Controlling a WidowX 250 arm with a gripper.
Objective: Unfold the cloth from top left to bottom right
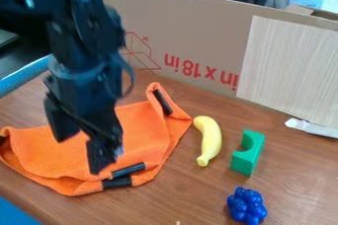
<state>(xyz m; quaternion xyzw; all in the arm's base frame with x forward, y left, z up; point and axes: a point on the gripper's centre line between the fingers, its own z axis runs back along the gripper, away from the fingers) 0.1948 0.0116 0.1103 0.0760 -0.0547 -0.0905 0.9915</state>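
The black gripper hangs from the upper left over the orange cloth, its two fingers apart with no cloth visible between them. Partly folded, the cloth lies on the wooden table, with dark strips near its top corner, at its left end and along its lower edge. Two of these strips lie close together at the lower right, just right of the gripper. The arm and gripper hide the cloth's upper left and part of its middle. Whether the fingertips touch the cloth, I cannot tell.
Right of the cloth lie a yellow banana, a green block with a curved notch and a blue grape-like bunch. A cardboard wall stands behind the table. A white object lies at the right edge.
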